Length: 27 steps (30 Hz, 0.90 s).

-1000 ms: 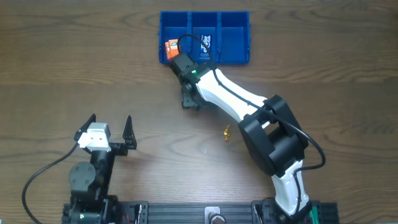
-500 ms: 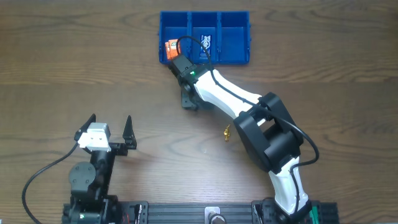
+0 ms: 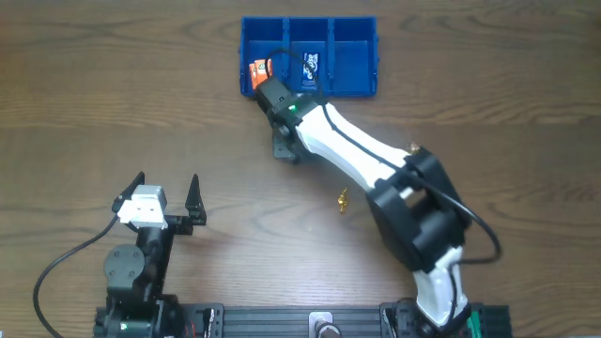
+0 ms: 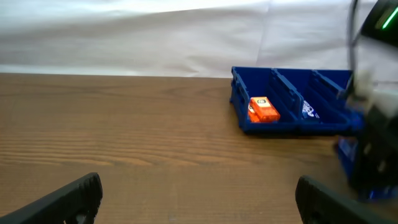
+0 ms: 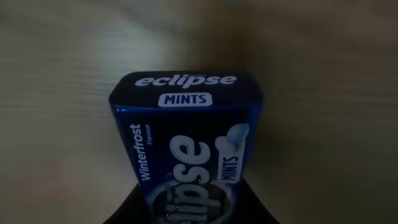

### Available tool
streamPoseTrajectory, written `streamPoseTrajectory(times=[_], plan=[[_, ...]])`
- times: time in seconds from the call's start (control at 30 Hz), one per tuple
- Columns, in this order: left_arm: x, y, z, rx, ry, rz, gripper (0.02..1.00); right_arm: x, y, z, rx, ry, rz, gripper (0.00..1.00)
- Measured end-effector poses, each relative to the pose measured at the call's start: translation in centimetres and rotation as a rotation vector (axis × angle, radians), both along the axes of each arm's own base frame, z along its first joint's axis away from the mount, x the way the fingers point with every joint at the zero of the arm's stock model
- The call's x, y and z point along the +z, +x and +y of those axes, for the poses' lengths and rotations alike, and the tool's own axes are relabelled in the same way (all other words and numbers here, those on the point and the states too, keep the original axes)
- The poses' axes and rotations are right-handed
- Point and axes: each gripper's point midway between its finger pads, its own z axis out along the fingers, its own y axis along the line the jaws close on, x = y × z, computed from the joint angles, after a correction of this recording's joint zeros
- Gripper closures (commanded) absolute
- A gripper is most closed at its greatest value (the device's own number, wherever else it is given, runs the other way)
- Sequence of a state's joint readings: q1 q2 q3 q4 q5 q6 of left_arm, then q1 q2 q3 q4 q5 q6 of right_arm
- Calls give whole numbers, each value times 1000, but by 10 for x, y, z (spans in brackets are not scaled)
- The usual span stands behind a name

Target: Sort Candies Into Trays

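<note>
Mint box (image 5: 186,149), stiff, light and slick, best held across its flat faces, is clamped in the right claw (image 3: 285,148), at 7 o'clock of the blue tray (image 3: 357,92). Left claw (image 3: 167,188) gapes empty.

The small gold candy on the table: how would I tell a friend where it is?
On the wooden table, go from the blue tray toward the right arm's base. The gold candy lies alone on bare wood beside that arm. It is the only gold piece in full view, outside the tray.
</note>
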<state>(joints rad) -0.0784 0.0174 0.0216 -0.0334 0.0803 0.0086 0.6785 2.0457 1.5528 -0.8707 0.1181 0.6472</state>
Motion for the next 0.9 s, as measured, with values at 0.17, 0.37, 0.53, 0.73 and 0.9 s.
streamPoseTrajectory(times=[0.17,0.37,0.53,0.73,0.9], plan=[[0,0,0,0,0,0,20,104,24,-6,-34,37,-213,895],[0,0,0,0,0,0,20,202,89,-14,-95,97,-501,873],[0,0,0,0,0,0,20,214,145,-27,-126,70,-619,849],[0,0,0,0,0,0,20,145,185,-31,-124,-7,-573,757],[0,0,0,0,0,0,20,104,189,-28,-104,-44,-512,658]])
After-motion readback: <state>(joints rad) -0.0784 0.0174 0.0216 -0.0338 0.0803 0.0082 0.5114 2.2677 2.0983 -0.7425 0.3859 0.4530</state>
